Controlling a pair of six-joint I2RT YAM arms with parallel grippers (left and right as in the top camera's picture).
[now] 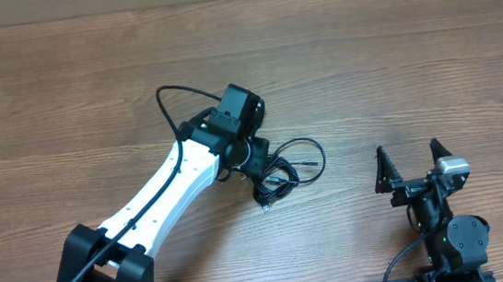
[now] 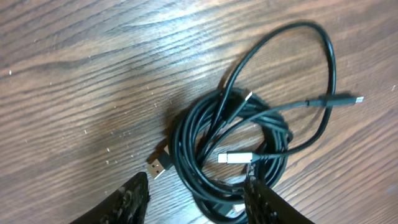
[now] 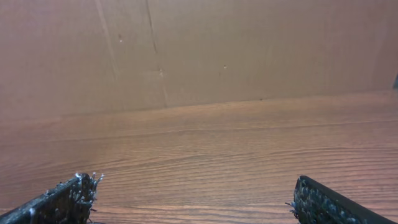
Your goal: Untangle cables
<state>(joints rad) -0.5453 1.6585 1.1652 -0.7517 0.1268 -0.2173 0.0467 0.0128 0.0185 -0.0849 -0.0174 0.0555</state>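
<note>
Light: even and warm over the brown wood-grain bench [image 1: 391, 53].
Shadows: soft, faint, left of the coiled thin black cables [image 2: 186, 155].
Glare: pale sheen, right wrist view.
Focus: wrist views slightly soft.

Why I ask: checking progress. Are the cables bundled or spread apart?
Bundled: the cables lie coiled together in one overlapping ring, with plug ends poking out.

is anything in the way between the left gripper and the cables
Nothing visible. The left gripper hangs directly over the cables, its fingers either side of the coil's near edge, with only bare table around them.
</note>
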